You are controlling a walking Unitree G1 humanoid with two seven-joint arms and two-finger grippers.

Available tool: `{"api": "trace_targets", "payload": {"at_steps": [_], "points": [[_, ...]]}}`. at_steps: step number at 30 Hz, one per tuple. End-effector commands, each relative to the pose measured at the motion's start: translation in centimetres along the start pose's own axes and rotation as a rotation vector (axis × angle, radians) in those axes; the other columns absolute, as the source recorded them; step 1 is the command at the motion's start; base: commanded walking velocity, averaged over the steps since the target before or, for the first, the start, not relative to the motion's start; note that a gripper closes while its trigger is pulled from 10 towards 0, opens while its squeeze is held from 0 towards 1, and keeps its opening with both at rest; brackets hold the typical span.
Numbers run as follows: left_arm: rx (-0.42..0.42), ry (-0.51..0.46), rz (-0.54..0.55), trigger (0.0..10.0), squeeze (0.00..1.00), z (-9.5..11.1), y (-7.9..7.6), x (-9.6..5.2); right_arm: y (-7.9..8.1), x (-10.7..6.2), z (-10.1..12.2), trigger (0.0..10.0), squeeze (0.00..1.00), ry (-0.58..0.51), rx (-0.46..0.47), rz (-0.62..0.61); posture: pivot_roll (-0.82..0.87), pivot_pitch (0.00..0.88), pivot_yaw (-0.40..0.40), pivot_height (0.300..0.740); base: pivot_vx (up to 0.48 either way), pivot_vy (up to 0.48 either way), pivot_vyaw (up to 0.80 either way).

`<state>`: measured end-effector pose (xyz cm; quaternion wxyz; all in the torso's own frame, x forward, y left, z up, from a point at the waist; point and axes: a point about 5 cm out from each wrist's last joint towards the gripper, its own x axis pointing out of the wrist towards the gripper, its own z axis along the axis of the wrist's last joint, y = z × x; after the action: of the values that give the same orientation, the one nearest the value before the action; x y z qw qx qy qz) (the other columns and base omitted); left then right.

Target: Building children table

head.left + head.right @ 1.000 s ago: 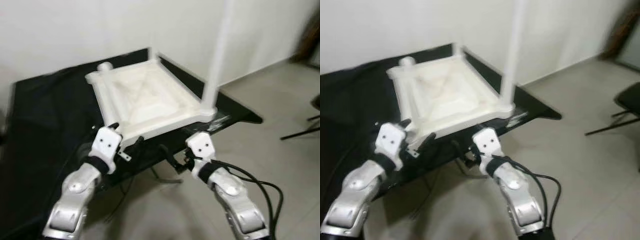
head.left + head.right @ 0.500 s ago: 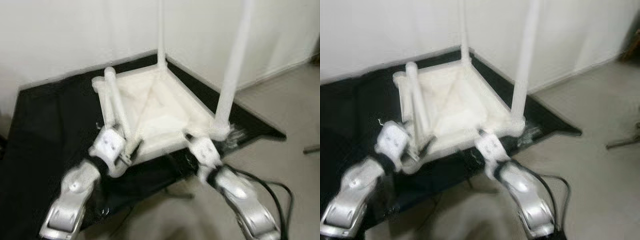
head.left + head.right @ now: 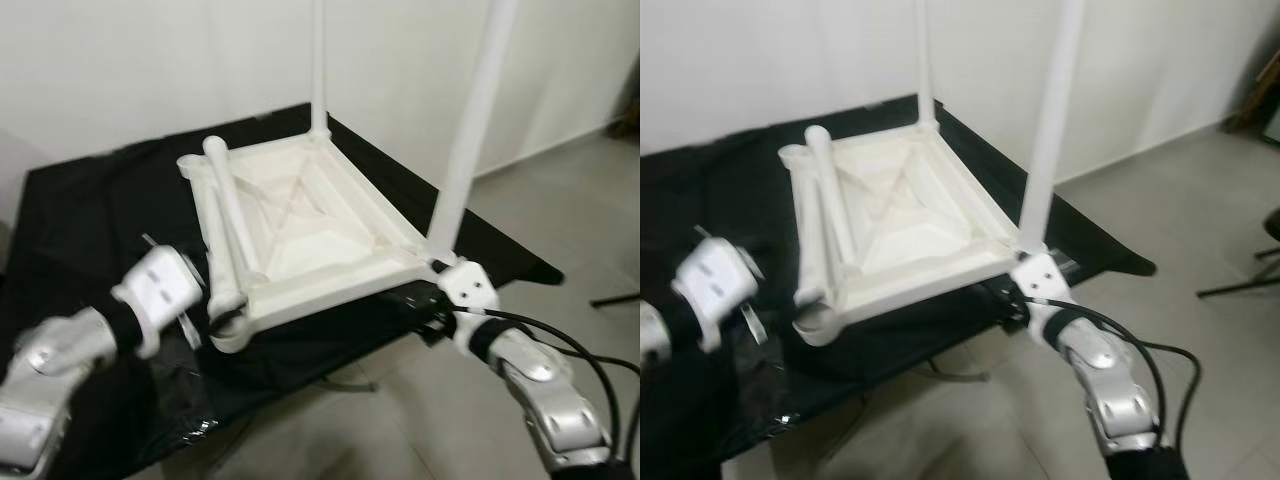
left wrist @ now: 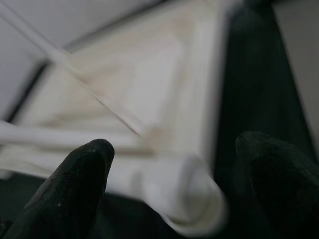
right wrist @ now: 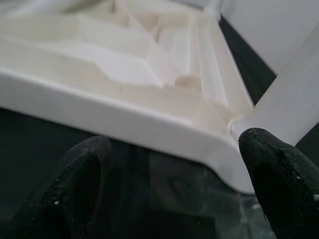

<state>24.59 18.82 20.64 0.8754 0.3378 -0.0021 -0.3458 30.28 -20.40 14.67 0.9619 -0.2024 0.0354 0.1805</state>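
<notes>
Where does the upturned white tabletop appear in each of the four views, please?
Left eye: tabletop at centre, on the black cloth.
Right eye: centre-left.
Left wrist: blurred, beyond the left end effector.
Right wrist: close, beyond the right end effector.
Shared landmark: the black cloth beneath it.

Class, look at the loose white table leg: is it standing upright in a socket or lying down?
Lying down. The loose leg rests flat along the upturned tabletop, while two other legs stand upright at corners.
</notes>
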Motion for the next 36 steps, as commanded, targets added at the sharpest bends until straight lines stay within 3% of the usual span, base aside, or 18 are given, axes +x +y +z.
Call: {"api": "trace_targets", "payload": {"at_steps": [1,6,10,11,20,24,36], "points": [[0.056,0.048,-0.014,10.0,0.00,0.1,-0.3,0.2,-0.2,-0.1,-0.4,10.0,0.00,0.026,0.005,-0.019,-0.05,0.111,0.034,0.740,0.000,0.000,0.00],[0.114,0.105,0.033,10.0,0.00,-0.7,-0.2,0.5,-0.3,-0.2,-0.6,10.0,0.00,0.037,0.013,-0.033,-0.04,0.113,0.038,0.740,0.000,0.000,0.00],[0.118,0.115,0.128,10.0,0.00,-0.9,0.5,0.5,-0.2,-0.1,-0.6,10.0,0.00,0.035,0.015,-0.033,-0.04,0.113,0.041,0.740,0.000,0.000,0.00],[0.139,0.143,0.196,10.0,0.00,-1.3,0.9,0.4,0.1,0.1,-0.5,10.0,0.00,0.030,0.017,-0.029,-0.04,0.114,0.043,0.740,0.000,0.000,0.00],[0.176,0.210,0.210,10.0,0.00,-2.4,-0.1,0.5,0.2,0.4,-0.4,10.0,0.00,0.025,0.014,-0.029,-0.04,0.109,0.041,0.740,0.000,0.000,0.00],[0.160,0.214,0.197,10.0,0.00,-2.6,-0.8,0.9,0.2,0.7,-0.1,10.0,0.00,0.017,0.016,-0.034,-0.04,0.107,0.041,0.740,0.000,0.000,0.00],[0.108,0.195,0.267,10.0,0.00,-2.2,-0.8,2.0,1.8,1.4,0.7,10.0,0.00,-0.015,0.034,-0.006,-0.04,0.108,0.041,0.740,0.000,0.000,0.00]]}}
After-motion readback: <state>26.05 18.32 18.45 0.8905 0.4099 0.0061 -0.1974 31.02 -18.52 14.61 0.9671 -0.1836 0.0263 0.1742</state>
